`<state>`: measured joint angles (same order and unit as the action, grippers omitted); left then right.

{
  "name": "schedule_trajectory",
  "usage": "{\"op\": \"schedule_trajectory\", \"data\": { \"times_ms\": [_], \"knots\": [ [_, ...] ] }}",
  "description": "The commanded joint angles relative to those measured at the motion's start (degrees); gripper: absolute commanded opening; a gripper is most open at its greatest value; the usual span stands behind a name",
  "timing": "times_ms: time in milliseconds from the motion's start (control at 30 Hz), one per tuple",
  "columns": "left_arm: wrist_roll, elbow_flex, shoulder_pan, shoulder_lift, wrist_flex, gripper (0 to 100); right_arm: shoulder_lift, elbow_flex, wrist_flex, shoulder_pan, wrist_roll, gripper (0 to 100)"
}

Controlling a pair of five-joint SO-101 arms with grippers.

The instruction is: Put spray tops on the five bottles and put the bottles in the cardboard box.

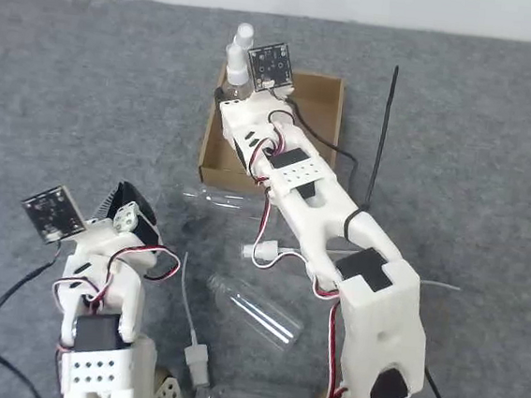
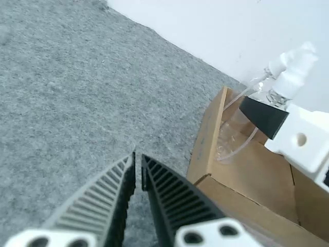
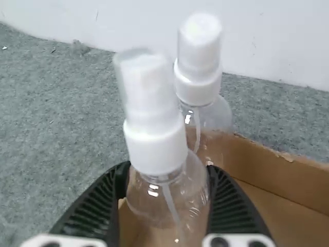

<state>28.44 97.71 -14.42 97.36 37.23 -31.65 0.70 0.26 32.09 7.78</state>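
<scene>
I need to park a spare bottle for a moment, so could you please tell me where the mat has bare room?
The mat left of the cardboard box is bare, up to the far edge. Right of the right arm it is also bare, past the black strip. It is crowded between the arms, where loose bottles and spray tops lie.

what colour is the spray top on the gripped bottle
White spray top; best in the right wrist view.
</scene>
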Motion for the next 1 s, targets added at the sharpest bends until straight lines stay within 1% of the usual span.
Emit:
{"op": "schedule_trajectory", "data": {
  "times_ms": [0, 167, 233, 500, 633, 700, 967],
  "knots": [
    [-0.53, -0.84, -0.26, 0.88, -1.93, 1, 0.31, -2.55, -0.57, 0.04, 0.44, 2.4],
    [-0.53, -0.84, -0.26, 0.88, -1.93, 1, 0.31, -2.29, -0.57, 0.48, 0.44, 13.6],
    [-0.53, -0.84, -0.26, 0.88, -1.93, 1, 0.31, -2.29, -0.48, 0.57, 0.44, 16.5],
    [-0.53, -0.84, -0.26, 0.88, -1.93, 1, 0.22, -2.29, -0.48, 0.75, 0.44, 17.8],
    [-0.53, -0.84, -0.26, 0.88, -1.93, 1, 0.22, -2.29, -0.31, 0.84, 0.44, 26.0],
    [-0.53, -0.84, -0.26, 0.88, -1.93, 1, 0.31, -2.55, 1.80, 0.92, 0.44, 29.3],
    [-0.53, -0.84, -0.26, 0.88, -2.02, 1, 0.84, -2.55, 3.03, 2.42, 0.44, 29.8]
  ]
}}
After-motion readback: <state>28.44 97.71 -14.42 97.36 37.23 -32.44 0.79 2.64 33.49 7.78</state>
